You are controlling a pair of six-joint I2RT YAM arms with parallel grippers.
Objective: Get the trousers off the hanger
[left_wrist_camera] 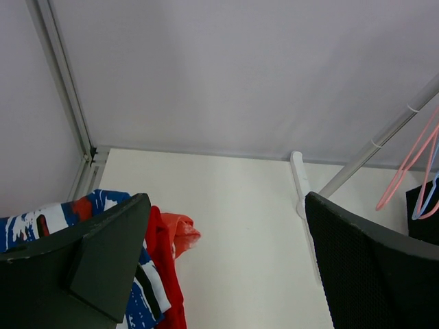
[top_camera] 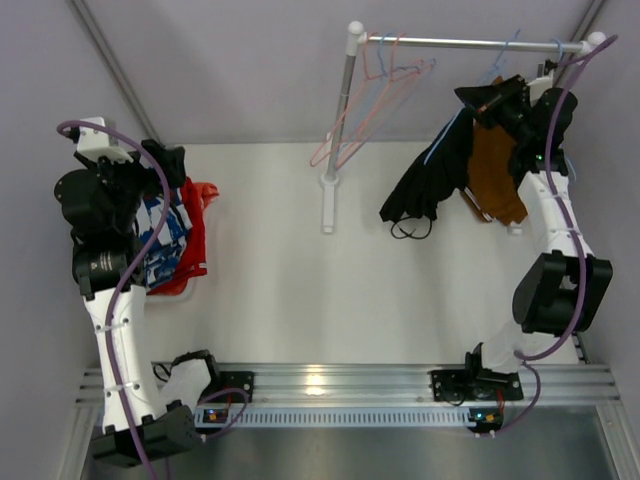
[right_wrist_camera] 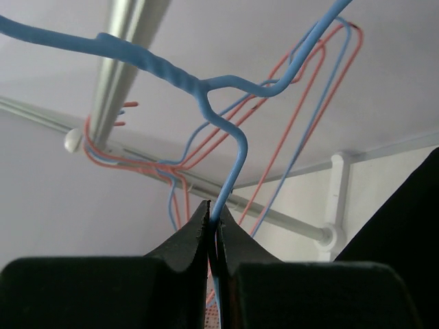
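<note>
- The right end effector [right_wrist_camera: 214, 214] is raised to the far right corner of the table [top_camera: 300, 280]. Its jaws are pinched fully together on a thin wire of the blue hanger [right_wrist_camera: 226, 130], just below the twisted neck.
- The black trousers [top_camera: 428, 188] drape from that hanger under the rail [top_camera: 460, 43], with a brown garment [top_camera: 497, 165] touching them on the right. Both are off the table and hang near its right edge.
- The left end effector [left_wrist_camera: 226, 202] gapes wide with nothing between its fingers. It hovers at the left edge of the table.
- Beside it is a pile of a blue-and-white garment [top_camera: 165, 235], a red garment [top_camera: 192, 245] and an orange garment [top_camera: 205, 190].
- Bare pink hangers [top_camera: 375, 100] hang at the rail's left end.
- The step in hand looks to be steadying the hanger so the black pair can be freed. The job seems partly done, with two garments left hanging.
- The next move probably calls for a firm hold on the wire while the cloth is slid or tipped off one hanger arm. The left arm is well apart from the cloth and would need to cross the table to help.
</note>
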